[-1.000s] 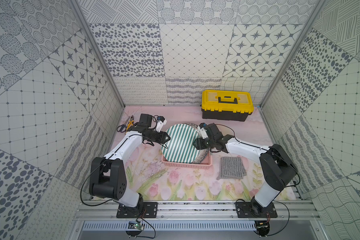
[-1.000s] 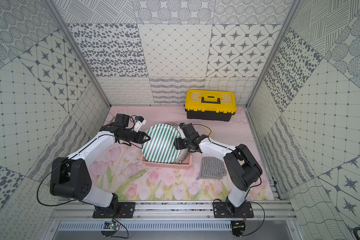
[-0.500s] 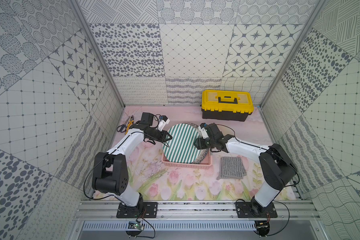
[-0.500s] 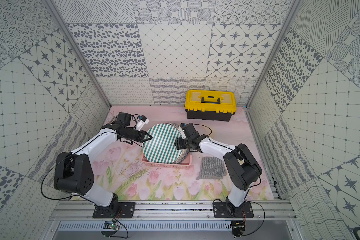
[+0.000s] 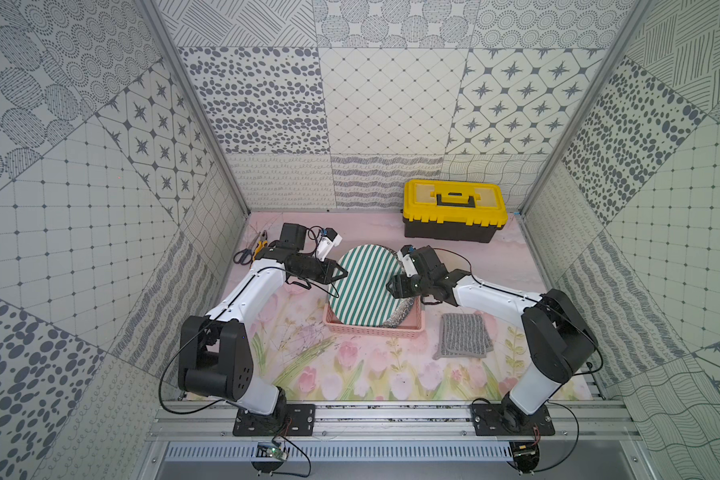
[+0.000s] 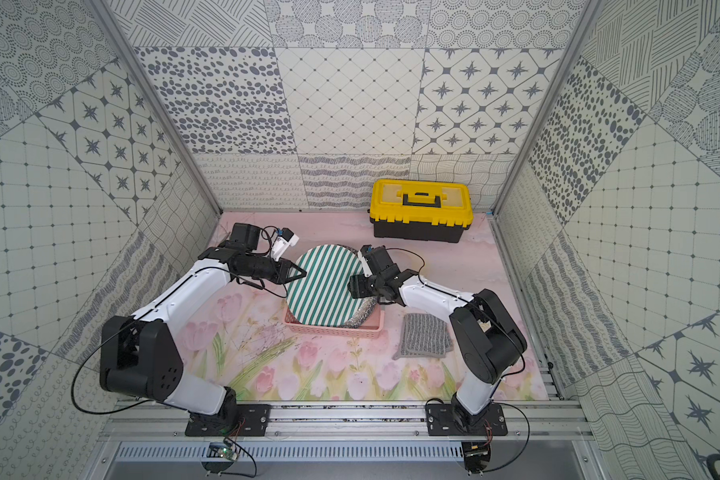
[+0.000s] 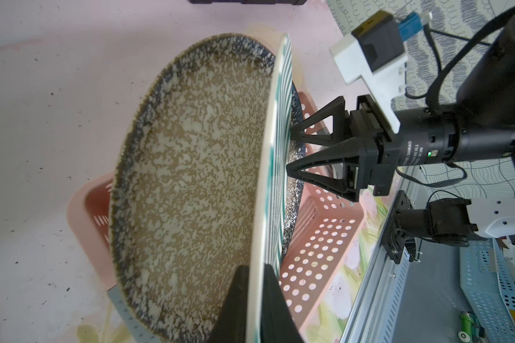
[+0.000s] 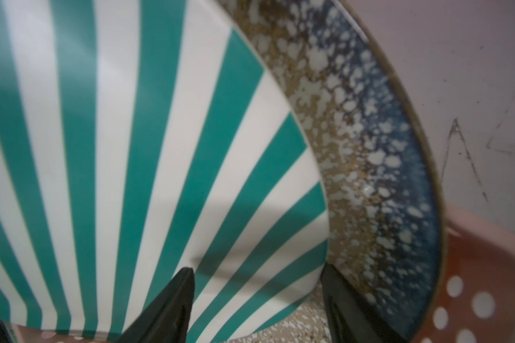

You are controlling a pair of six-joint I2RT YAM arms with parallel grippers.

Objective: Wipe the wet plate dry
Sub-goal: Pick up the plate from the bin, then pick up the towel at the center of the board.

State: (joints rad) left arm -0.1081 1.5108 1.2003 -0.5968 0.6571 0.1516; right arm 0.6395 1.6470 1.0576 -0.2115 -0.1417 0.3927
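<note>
- Two plates stand on edge in the pink basket (image 5: 371,332) in the middle of the desk (image 5: 350,374). A striped plate (image 5: 362,286) is nearest and a speckled plate (image 7: 185,166) leans behind it. They are probably upright so that they drain and offer a rim.
- Two pincers work the striped plate. The left pincer (image 7: 254,273) is clamped on its left rim, seemingly to steady or lift it. The right pincer (image 8: 257,268) stands open at its right edge, holding nothing.
- One grey cloth (image 5: 462,334) lies flat just right of the basket, untouched, so wiping has likely not begun.
- One yellow toolbox (image 5: 454,210) sits far right, and one pair of scissors (image 5: 248,251) lies far left.
</note>
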